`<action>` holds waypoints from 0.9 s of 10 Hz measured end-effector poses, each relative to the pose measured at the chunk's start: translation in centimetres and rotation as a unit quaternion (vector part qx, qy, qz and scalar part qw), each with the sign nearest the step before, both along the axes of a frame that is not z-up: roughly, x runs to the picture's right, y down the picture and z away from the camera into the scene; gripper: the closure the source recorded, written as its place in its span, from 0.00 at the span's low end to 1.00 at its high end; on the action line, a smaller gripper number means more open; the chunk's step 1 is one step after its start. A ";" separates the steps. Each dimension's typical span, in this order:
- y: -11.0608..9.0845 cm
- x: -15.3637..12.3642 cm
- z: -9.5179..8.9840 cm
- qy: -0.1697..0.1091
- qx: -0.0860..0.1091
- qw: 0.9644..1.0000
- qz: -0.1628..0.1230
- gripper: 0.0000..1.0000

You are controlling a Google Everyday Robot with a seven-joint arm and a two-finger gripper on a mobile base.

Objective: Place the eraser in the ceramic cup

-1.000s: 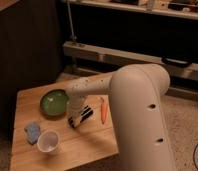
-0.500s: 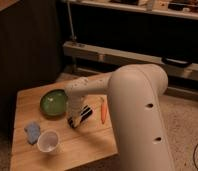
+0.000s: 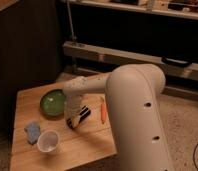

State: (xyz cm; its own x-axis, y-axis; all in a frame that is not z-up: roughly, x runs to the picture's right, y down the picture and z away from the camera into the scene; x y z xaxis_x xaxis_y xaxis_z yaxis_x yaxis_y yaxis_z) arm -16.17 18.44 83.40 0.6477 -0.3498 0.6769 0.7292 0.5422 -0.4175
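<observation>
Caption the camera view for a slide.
Gripper down at the eraser between green plate and carrot; ceramic cup stands beside blue sponge.

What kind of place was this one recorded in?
Probably a lab or workshop: a small wooden table on speckled floor, metal shelving behind. The gripper is down at the eraser beside the green plate.

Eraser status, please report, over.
Gripper low at the eraser, between green plate and carrot. Eraser mid-table, not yet in ceramic cup. Blue sponge beside the cup, off the direct path.
</observation>
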 end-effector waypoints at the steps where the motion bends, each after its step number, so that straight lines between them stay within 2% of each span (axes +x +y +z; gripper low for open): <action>1: 0.2 -0.3 -0.2 -0.004 -0.004 1.000 -0.001 0.98; 2: 0.3 -0.3 -0.3 -0.005 -0.011 1.000 0.006 1.00; 4: -0.4 0.1 -0.6 -0.002 -0.030 0.999 0.042 1.00; 6: -2.3 0.5 -1.7 -0.003 -0.044 0.995 0.089 1.00; 8: -6.1 1.2 -4.3 -0.013 -0.051 0.987 0.151 1.00; 9: -7.7 1.1 -5.6 -0.021 -0.052 0.984 0.170 1.00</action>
